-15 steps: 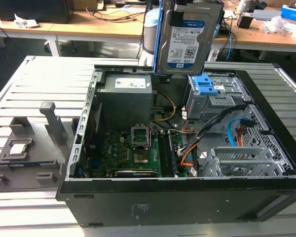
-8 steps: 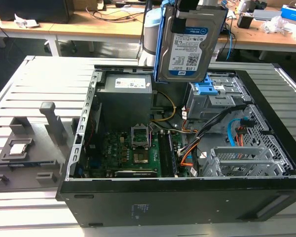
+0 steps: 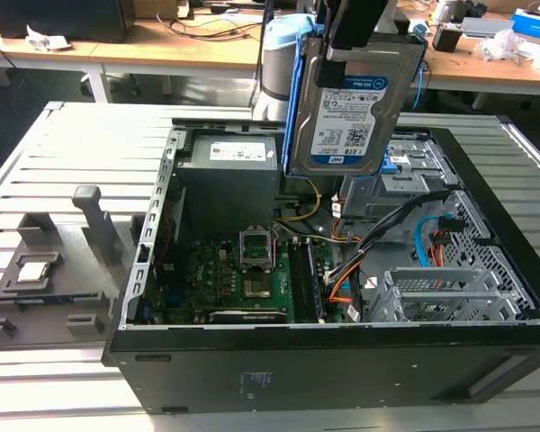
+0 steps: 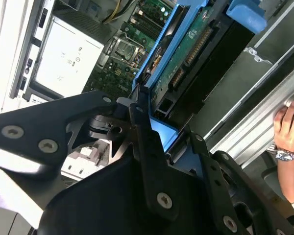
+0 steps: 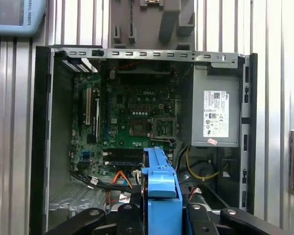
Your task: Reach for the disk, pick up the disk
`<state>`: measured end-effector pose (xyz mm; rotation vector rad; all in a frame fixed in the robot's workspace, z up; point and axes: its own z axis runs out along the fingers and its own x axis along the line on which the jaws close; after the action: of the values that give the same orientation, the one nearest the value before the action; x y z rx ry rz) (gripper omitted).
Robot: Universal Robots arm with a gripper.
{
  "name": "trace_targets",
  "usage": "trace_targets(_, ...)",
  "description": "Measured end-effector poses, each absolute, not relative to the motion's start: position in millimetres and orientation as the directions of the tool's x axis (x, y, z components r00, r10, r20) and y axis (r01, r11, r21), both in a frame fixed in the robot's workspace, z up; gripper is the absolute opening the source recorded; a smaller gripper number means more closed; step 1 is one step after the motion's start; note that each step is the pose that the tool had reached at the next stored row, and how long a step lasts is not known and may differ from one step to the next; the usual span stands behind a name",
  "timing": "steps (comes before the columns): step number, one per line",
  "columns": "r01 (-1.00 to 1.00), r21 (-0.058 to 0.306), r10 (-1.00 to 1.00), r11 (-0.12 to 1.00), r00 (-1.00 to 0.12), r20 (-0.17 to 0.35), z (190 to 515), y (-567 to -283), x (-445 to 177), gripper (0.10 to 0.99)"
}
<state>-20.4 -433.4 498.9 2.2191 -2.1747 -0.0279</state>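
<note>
Slatted metal table [image 3: 72, 144] is supporting a grey tray [image 3: 45, 279] to the exterior view's left of the open computer case [image 3: 342, 360]. Above the case, the gripper [image 3: 337, 49] is clamping the disk [image 3: 355, 112], which is hanging upright, clear of the drive cage [image 3: 414, 175].

claw [image 5: 159, 215] grips the disk [image 5: 161, 196] by its blue bracket, above the open computer case [image 5: 39, 147].
</note>
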Motion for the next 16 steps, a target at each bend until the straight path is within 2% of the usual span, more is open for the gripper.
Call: trace_targets(16, -0.999, 0.038, -1.0, -0.02, 0.02, 0.011, 482.3, -504.5, -20.4, 0.369)
